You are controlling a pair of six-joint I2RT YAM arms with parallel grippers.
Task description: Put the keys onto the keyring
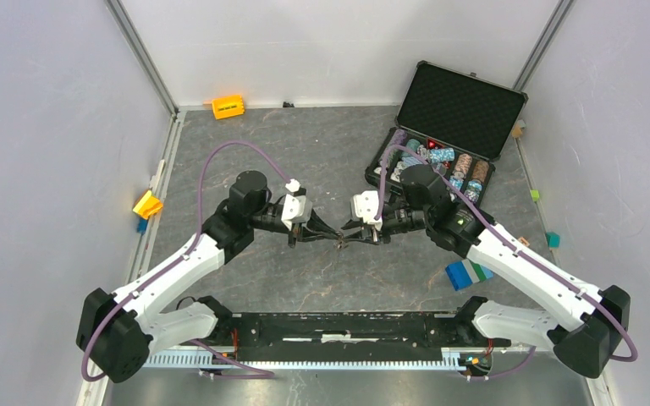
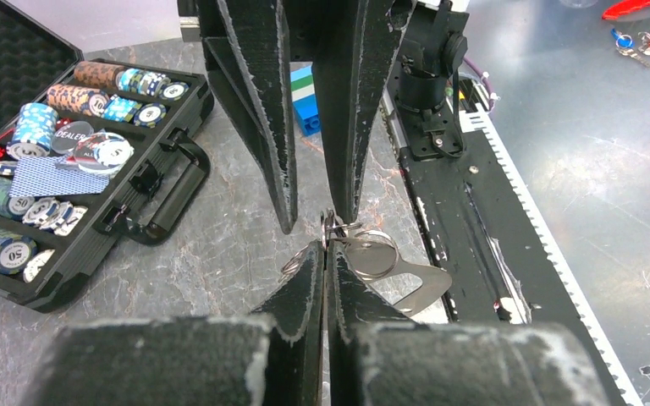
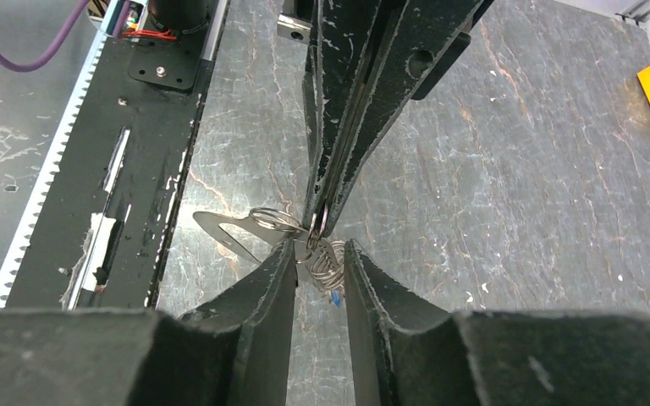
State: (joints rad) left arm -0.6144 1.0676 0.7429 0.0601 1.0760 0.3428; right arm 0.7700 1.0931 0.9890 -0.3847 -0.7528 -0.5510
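Both grippers meet nose to nose above the middle of the table. My left gripper (image 1: 330, 236) (image 2: 327, 244) is shut on a thin wire ring (image 3: 317, 222) that links to a bundle of split rings (image 3: 327, 260). The flat grey keyring piece (image 2: 432, 275) (image 3: 212, 222) hangs from these rings, jutting toward the arm bases. My right gripper (image 1: 353, 237) (image 3: 320, 247) has its jaws apart, with the ring bundle between them. A small blue bit (image 3: 336, 298) shows under the bundle; I cannot tell whether it is the blue key. No black key shows.
An open black case of poker chips (image 1: 440, 152) (image 2: 68, 169) lies at the back right. An orange block (image 1: 228, 106), a yellow block (image 1: 147, 204) and a blue, green and white block (image 1: 469, 273) lie around. The black base rail (image 1: 347, 326) is near. Loose keys (image 2: 635, 46) lie beyond it.
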